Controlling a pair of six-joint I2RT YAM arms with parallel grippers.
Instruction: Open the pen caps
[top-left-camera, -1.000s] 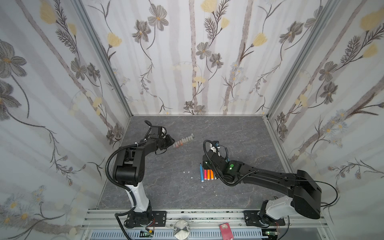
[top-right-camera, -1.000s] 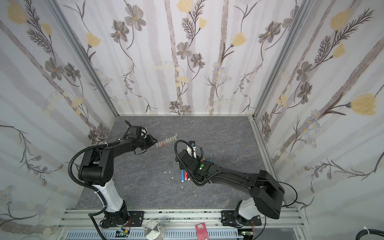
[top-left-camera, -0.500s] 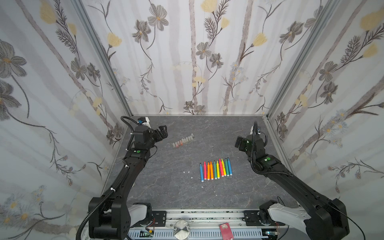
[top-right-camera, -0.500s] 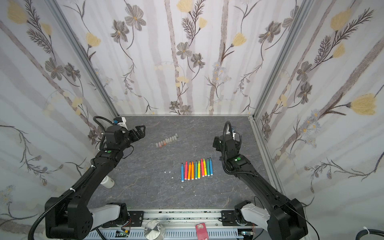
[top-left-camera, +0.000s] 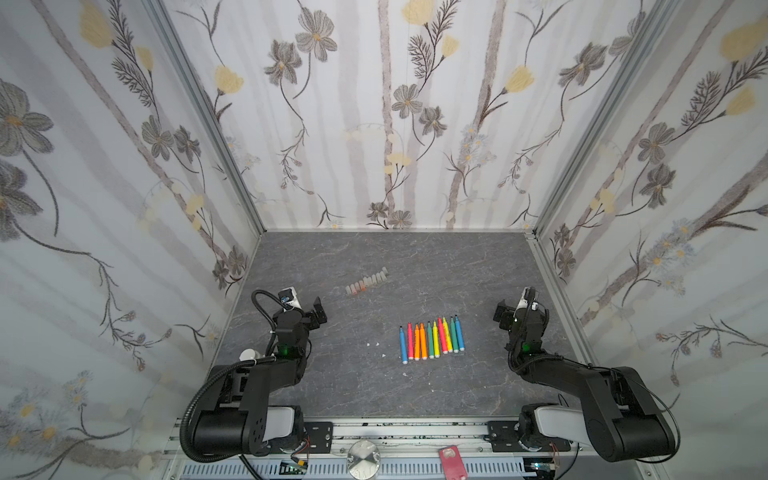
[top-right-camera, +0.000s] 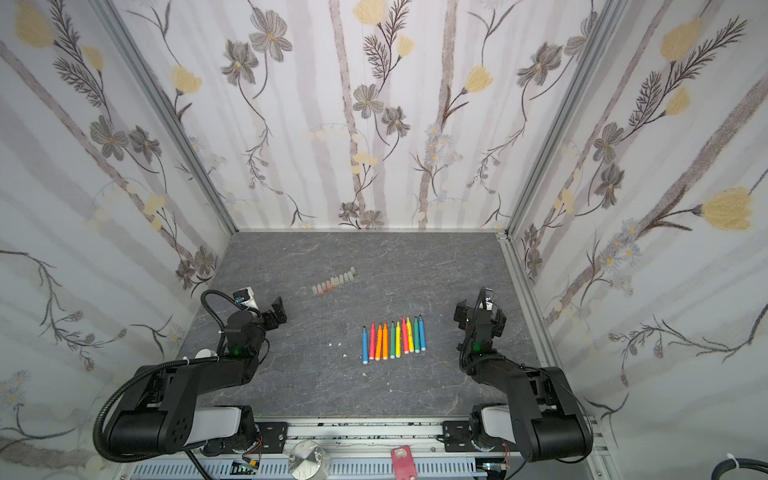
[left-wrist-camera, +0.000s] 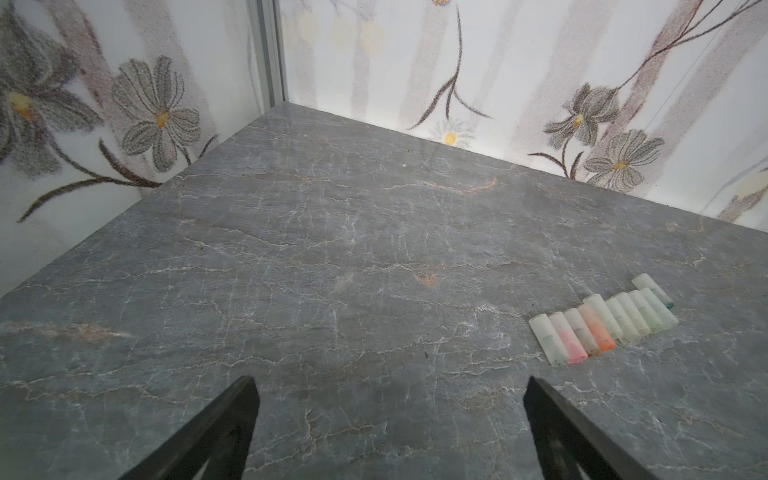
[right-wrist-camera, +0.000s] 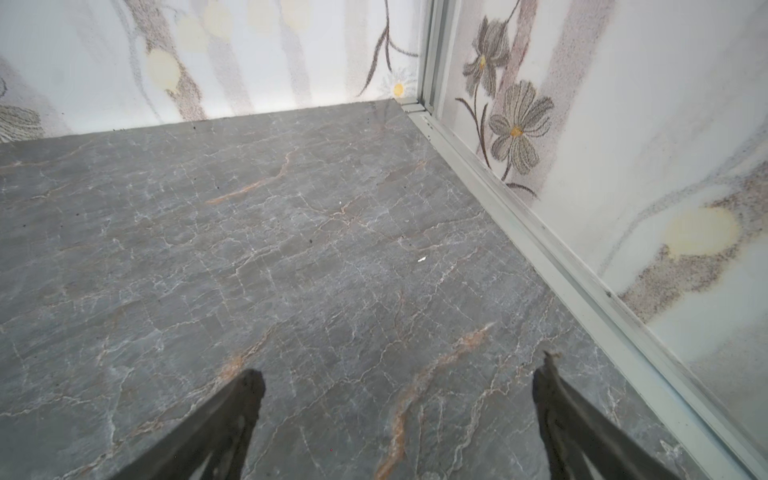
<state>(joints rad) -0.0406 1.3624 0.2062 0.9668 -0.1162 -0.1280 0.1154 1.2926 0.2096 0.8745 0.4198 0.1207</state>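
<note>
The pens (top-left-camera: 430, 338) lie between the left hand (left-wrist-camera: 390, 380) and right hand (right-wrist-camera: 400, 370), both spread empty; pen caps (top-left-camera: 368, 283) nearer left.

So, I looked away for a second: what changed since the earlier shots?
The left pincer drew back from the pen caps, the right pincer from the pens, each to its own side, both open and empty. Both rows stayed put.
</note>
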